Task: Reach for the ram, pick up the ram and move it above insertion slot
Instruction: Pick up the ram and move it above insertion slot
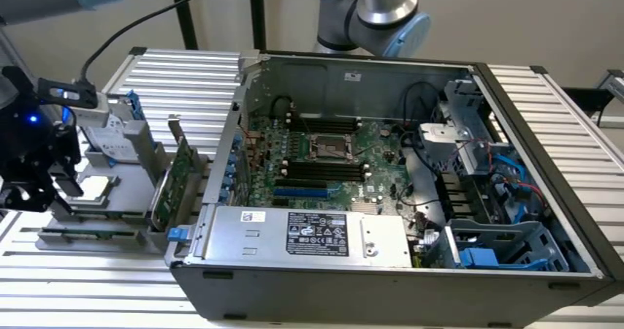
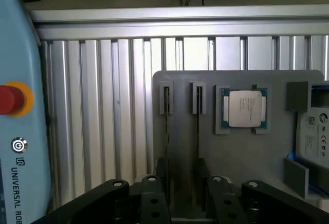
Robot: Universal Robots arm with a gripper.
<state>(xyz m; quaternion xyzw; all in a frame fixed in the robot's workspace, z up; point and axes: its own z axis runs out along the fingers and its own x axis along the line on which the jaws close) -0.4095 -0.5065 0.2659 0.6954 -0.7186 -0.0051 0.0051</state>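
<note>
**Gripper poised over the parts holder, ram standing in its slot**

Parts holder (image 2: 231, 157), a flat grey plate on the ribbed aluminium table (image 1: 195, 80), lies at nine o'clock of the exterior view. Two narrow slots in it each carry a thin strip seen edge-on. The ram (image 2: 197, 126) stands in one of these, well apart from the case. Just beside the slots a square processor (image 2: 244, 108) with a bright metal lid sits in its own recess. Past it a labelled hard drive (image 2: 314, 136) stands at the plate's edge. A green expansion card (image 1: 174, 190) with a metal bracket stands upright at about eight o'clock, near the case wall.

The open computer case (image 1: 546, 168), of grey sheet steel, occupies the centre. In it lie the green motherboard (image 1: 381, 142), its long black insertion slots (image 1: 322, 172) near the middle, and a silver, box-shaped power supply (image 1: 302, 234) at six o'clock.

The arm's silver-and-blue joint (image 1: 375, 14) rises at twelve o'clock behind the case. The gripper (image 2: 182, 183), matt black and studded with screws, points down at the holder. Its fingers (image 2: 160, 178) are spread wide and grip nothing; whether they touch the ram cannot be told. A pale blue unit lettered UNIVERSAL, with a red button (image 2: 9, 99) on a yellow ring, sits well apart from the holder.
</note>
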